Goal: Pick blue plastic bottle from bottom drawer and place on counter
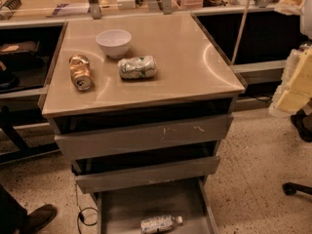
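We cannot tell our end effector's state, as it is cut off at the right edge of the frame; it should grasp across the blue plastic bottle (pixel 158 224), lying sideways in the bottom drawer (pixel 131 204).

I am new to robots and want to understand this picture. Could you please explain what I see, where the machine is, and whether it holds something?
This is one picture from the only camera, looking down at a grey drawer cabinet. The robot itself shows at the right edge: its gripper is cut off by the frame, so we cannot tell its state or whether it holds something; nothing is seen being held. On the beige counter stands a white bowl, and two dented cans lie on their sides: a gold can and a silver-green can. Below, the bottom drawer is pulled open. The blue plastic bottle lies on its floor. It is not yet on the counter.
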`<state>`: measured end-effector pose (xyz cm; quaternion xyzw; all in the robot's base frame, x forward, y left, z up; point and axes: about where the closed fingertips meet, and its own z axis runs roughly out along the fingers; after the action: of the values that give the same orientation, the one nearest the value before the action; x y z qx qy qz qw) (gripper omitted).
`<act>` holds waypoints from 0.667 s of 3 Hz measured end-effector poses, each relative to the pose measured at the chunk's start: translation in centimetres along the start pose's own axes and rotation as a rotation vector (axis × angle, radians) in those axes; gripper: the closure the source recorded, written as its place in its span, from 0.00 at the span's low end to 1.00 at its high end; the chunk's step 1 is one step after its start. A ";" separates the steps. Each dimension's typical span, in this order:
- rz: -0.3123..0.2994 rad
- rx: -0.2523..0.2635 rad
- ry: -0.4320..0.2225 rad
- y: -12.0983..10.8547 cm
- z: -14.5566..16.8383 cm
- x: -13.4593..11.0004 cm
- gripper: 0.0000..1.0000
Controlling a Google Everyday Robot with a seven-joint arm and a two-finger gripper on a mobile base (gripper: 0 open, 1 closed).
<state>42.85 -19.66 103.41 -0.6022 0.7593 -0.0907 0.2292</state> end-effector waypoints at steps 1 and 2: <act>-0.011 0.005 -0.014 0.6 0.3 -0.5 0.00; -0.042 0.007 -0.062 3.3 2.2 -1.7 0.00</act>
<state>41.31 -16.84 100.54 -0.6199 0.7386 -0.0793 0.2529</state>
